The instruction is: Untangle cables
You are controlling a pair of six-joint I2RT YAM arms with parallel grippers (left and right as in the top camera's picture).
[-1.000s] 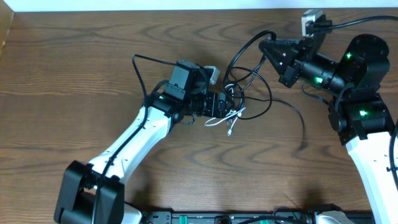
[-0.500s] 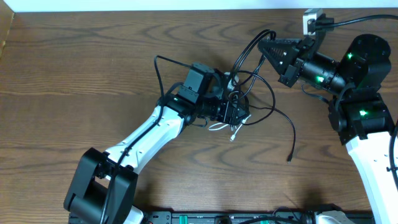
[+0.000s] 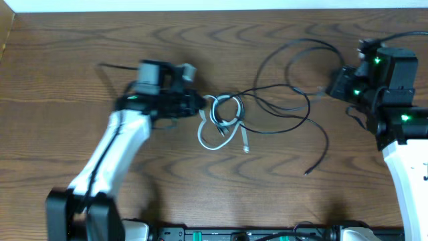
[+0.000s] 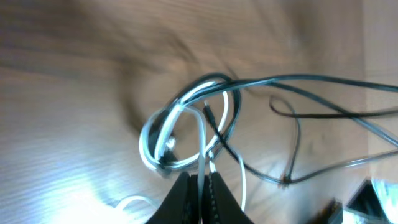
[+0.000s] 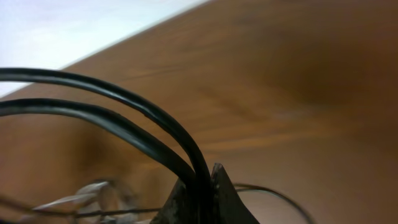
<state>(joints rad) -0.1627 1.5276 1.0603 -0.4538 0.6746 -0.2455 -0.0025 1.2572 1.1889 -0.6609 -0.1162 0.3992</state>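
1. At the centre of the brown wooden table [image 3: 67, 67], looped and tangled: thin white-grey cable [image 4: 201, 143], pinched tight in left gripper [image 4: 199, 178].
2. Far right: right gripper [image 5: 203, 177] clamped on thin black cable strands [image 5: 124, 99].

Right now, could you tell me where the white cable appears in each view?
Overhead: the white cable loops at centre, just right of the left gripper.
Left wrist: centre-left loop, one strand pinched in that gripper.
Right wrist: probably the pale blur, lower left.
Shared landmark: the black cables held by the right gripper.
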